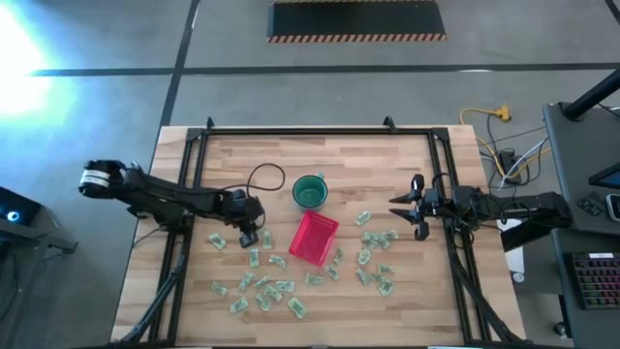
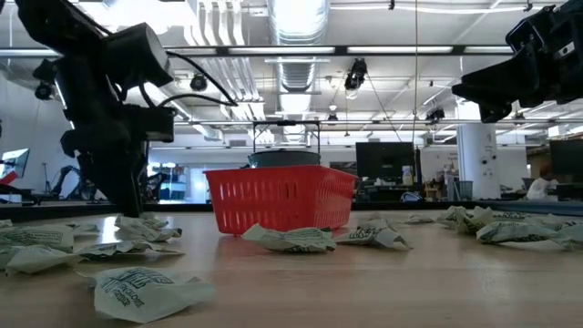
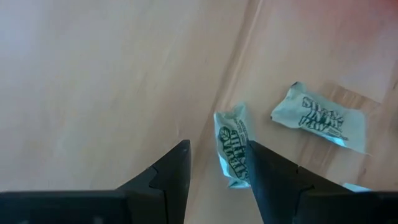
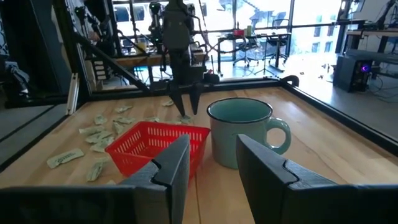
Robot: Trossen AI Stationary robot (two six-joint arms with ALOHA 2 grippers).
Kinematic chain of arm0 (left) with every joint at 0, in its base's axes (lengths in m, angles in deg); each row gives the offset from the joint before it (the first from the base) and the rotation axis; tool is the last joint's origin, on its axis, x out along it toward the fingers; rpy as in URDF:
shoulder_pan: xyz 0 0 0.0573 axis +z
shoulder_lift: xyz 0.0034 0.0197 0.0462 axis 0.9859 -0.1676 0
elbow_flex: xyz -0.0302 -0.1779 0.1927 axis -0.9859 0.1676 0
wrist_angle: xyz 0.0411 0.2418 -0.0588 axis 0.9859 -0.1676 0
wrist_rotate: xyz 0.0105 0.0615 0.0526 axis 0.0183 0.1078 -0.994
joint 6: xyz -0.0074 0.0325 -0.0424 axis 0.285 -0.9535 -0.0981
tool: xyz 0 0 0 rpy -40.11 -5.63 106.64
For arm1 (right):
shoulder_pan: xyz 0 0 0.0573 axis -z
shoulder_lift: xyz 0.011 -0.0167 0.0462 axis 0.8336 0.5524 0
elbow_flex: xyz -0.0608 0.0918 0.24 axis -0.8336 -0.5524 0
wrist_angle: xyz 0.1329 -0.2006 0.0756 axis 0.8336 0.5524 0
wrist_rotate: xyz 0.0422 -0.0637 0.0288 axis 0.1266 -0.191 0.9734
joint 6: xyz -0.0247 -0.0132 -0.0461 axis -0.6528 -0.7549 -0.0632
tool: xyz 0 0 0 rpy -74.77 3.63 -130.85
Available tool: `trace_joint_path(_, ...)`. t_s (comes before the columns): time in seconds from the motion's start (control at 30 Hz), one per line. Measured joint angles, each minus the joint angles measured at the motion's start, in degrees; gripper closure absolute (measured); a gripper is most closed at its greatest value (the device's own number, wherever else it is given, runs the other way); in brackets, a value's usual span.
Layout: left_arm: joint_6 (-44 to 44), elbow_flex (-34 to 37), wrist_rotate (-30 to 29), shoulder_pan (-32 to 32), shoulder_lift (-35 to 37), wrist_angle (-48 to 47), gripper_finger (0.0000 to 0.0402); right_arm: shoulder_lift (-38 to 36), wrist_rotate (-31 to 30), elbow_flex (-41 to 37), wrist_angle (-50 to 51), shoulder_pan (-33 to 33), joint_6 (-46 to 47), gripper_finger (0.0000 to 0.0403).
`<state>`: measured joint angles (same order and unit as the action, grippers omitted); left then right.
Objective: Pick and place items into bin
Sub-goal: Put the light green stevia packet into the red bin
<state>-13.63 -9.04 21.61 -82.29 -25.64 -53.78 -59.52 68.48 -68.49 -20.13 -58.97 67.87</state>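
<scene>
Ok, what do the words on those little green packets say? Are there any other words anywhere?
Packet by the left gripper's open fingers: dark lettering, too blurred to read.
Packet beside it: same kind of lettering, unreadable.
Front packet in the low view: printed lines, too small to read.
Red bin and green cup: no words.

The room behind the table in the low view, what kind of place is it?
Probably a robotics lab or open workshop: exposed ceiling ducts, desks with monitors behind the red bin, and a hazard-striped floor mat.
</scene>
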Motion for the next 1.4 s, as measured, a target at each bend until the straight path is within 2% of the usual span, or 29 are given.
trace_joint_path(0.3,-0.48,-0.85,0.81,0.02,-5.1,0.65,0.0274,0.3,-0.04,0.0,-0.01,0.02,0.0,0.028)
trace_joint_path(0.4,-1.83,-0.88,0.81,0.07,-4.41,0.8,0.0305,0.34,-0.02,0.0,-0.01,0.0,-0.02,0.028)
trace_joint_path(0.6,-4.64,-0.72,1.35,-0.07,-1.38,0.63,0.0393,0.34,-0.02,0.0,-0.01,0.02,-0.02,0.028)
trace_joint_path(0.7,-4.89,-0.72,0.7,-0.21,0.18,0.74,0.0393,0.34,-0.04,0.0,-0.01,0.02,-0.04,0.028)
trace_joint_path(0.97,-9.09,-1.14,-5.97,-2.14,3.93,2.05,0.04,0.34,-0.04,0.0,0.0,0.02,-0.28,0.028)
trace_joint_path(1.1,-12.02,-1.73,-8.32,-3.44,5.5,6.66,0.0401,0.34,-0.07,0.0,-0.01,0.02,-0.48,0.028)
trace_joint_path(1.4,-25.52,-1.79,-8.05,-7.79,3.49,31.05,0.0401,0.66,-0.07,0.0,0.01,0.02,-0.48,0.028)
